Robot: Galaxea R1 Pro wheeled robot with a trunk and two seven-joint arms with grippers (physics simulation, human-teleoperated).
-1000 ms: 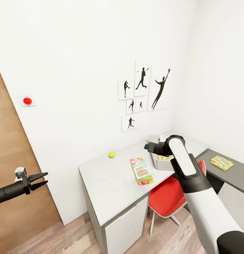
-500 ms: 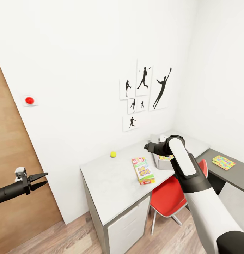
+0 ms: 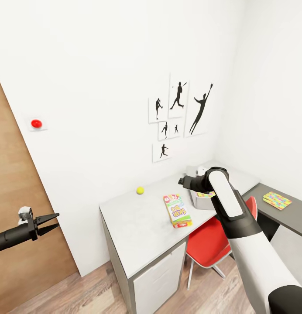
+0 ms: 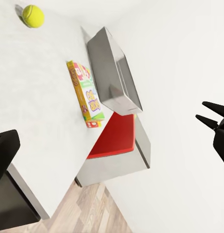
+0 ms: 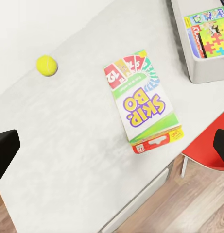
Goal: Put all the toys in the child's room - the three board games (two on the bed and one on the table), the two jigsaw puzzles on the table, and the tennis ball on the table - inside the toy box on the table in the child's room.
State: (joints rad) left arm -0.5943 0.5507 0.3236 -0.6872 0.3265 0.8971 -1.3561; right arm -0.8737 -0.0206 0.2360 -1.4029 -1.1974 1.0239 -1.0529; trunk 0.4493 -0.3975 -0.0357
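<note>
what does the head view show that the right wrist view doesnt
The head view takes in the silhouette pictures, the red wall button, the open left gripper and a jigsaw puzzle on the dark cabinet. The right wrist view looks into the toy box, where another jigsaw lies. Both share the tennis ball, Skip-Bo box and table.

Bright, even, shadow-soft render; wide-angle stretch at edges.
</note>
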